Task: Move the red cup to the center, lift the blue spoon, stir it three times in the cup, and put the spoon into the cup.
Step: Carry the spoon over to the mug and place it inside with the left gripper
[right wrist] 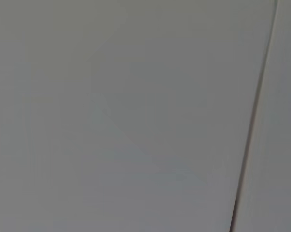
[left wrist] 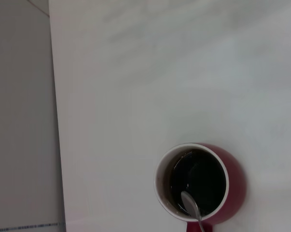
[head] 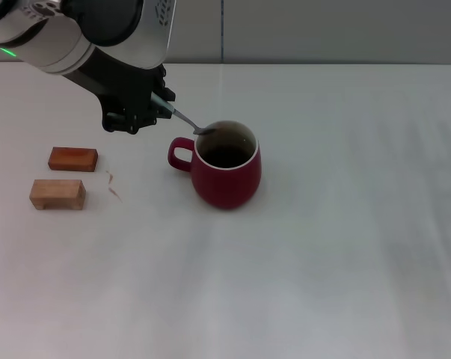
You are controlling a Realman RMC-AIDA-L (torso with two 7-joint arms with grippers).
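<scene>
The red cup [head: 226,164] stands upright on the white table near the middle, its handle pointing left. My left gripper [head: 152,102] is up and to the left of the cup, shut on the blue spoon [head: 185,120]. The spoon slants down to the right, and its grey metal bowl rests at the cup's rim. In the left wrist view the cup [left wrist: 199,181] shows from above with the spoon's bowl [left wrist: 189,203] inside it. The pale blue handle sticks partly out of the gripper. The right gripper is not in view.
Two small wooden blocks lie at the left of the table: a reddish one [head: 73,158] and a paler one [head: 57,194] in front of it. A small scrap [head: 113,184] lies between the blocks and the cup. A grey wall runs behind the table's far edge.
</scene>
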